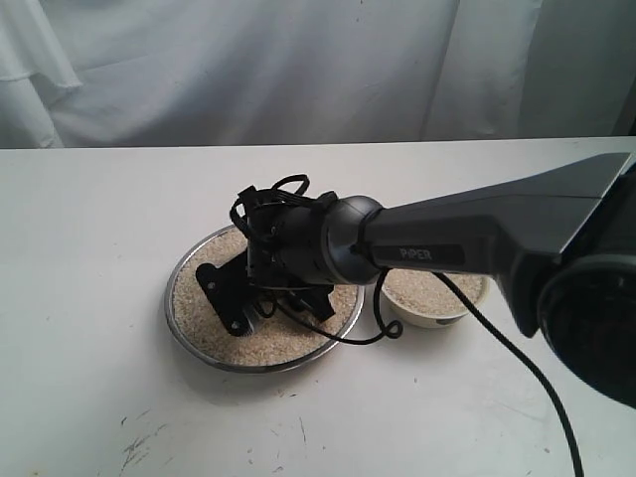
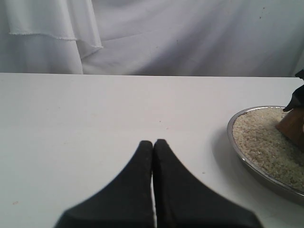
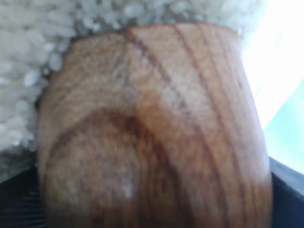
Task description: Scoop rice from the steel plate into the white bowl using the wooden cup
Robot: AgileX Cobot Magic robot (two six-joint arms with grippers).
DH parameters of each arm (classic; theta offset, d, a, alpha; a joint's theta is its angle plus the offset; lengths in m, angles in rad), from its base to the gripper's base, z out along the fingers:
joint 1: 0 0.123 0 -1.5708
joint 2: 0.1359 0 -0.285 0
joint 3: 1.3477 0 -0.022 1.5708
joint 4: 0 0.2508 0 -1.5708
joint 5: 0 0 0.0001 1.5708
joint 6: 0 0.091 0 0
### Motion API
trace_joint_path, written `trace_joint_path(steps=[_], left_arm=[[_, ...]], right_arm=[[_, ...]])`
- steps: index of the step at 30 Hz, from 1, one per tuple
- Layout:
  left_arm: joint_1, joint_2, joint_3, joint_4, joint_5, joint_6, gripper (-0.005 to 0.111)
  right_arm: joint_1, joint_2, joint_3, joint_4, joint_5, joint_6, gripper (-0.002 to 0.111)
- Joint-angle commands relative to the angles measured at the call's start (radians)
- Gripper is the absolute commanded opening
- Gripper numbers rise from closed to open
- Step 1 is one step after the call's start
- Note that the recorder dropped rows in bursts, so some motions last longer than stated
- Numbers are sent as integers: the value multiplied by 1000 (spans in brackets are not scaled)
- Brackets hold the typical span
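Right fingers [image 1: 224, 290] pinching wooden cup [image 3: 152, 128], rim against rice [image 1: 199, 303] in steel plate [image 1: 229, 366]. Left fingers [image 2: 137, 190] pressed together over counter [image 2: 95, 109], near plate. White bowl [image 1: 429, 319] just beside plate, holds rice.

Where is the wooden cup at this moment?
The wooden cup is in the right gripper, down in the rice on the steel plate, left of the white bowl in the exterior view.
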Motion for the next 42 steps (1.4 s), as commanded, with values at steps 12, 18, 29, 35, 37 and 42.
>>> trace_joint_path(steps=[12, 18, 29, 35, 37, 42], left_arm=[[-2, -5, 5, -1, -6, -3, 0], [-2, -5, 5, -1, -6, -3, 0], [-2, -5, 5, -1, -6, -3, 0], [-2, -5, 5, -1, -6, -3, 0], [-2, -5, 5, -1, -6, -3, 0], [-2, -5, 5, -1, -6, -3, 0]], right_arm=[[-63, 2, -2, 198, -77, -92, 0], [-94, 2, -2, 313, -106, -161, 0], [-120, 2, -2, 602, -160, -375, 0], [-129, 21, -2, 675, -162, -437, 0], [-129, 29, -2, 675, -161, -437, 0], [-130, 48, -2, 676, -163, -437, 0]])
